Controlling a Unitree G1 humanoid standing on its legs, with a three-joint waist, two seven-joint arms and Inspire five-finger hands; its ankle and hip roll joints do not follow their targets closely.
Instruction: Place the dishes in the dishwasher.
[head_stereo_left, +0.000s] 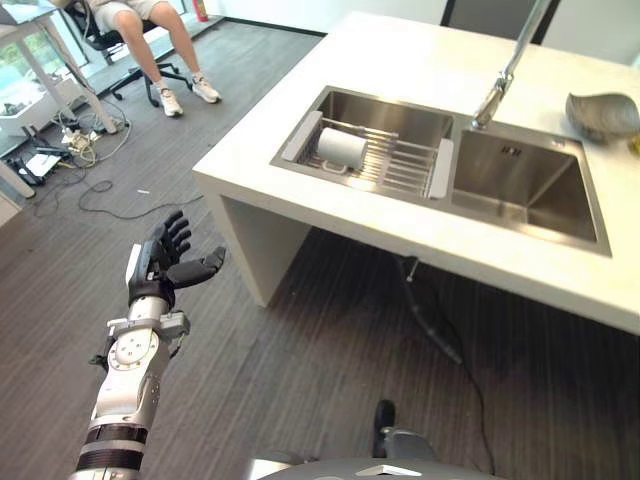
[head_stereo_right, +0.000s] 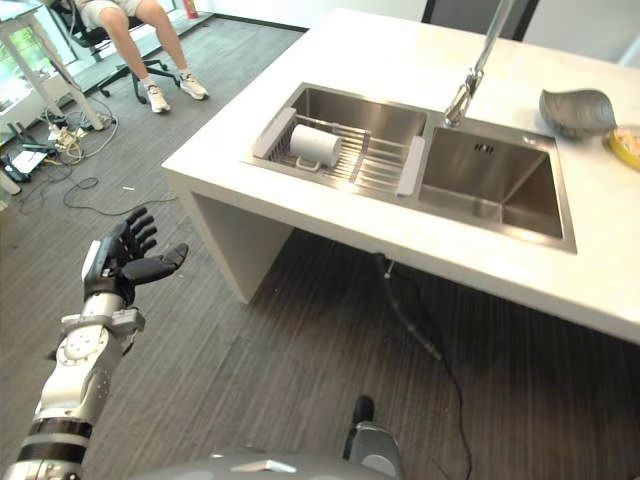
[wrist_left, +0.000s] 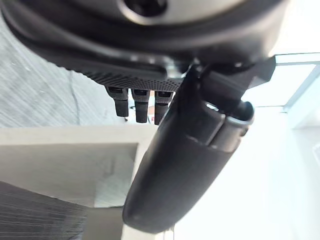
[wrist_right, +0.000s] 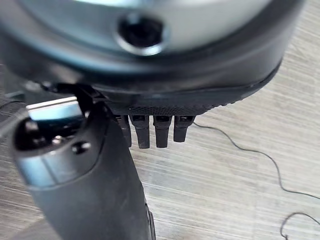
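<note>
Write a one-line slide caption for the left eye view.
Open left hand raised over the floor, apart from the counter, where a white cup lies on the sink rack.

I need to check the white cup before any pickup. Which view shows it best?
The left eye view: the white cup lies on its side on the rack in the sink's left basin, unobstructed. The right eye view shows the same scene; the wrist views give nothing of it.
</note>
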